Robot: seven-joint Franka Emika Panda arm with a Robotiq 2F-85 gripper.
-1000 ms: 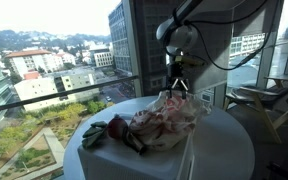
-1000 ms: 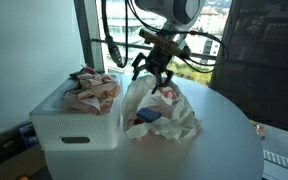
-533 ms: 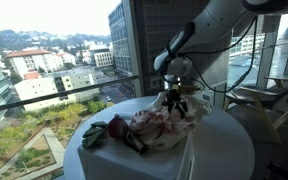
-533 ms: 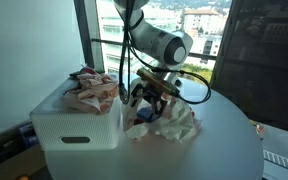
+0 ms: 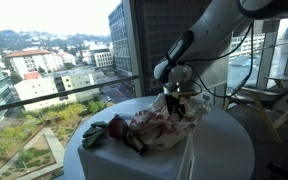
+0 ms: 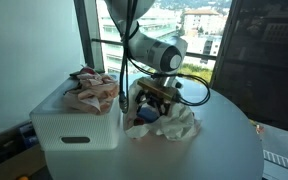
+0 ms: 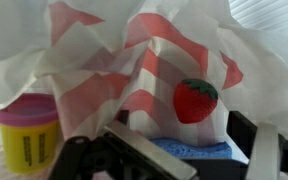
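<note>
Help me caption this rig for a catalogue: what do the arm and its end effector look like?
The arm is pale grey-white, built of smooth, rounded, tube-like segments. Thin black cables loop loosely beside its wrist. The end effector is black and angular, with two blocky fingers in the wrist view. No markings are legible.

On the round white table, an upturned white plastic bin with crumpled paper on top stands just beside a red-and-white striped paper bag. In the wrist view, a purple-lidded yellow tub lies left of a red toy strawberry, which sits above a blue pad.
</note>
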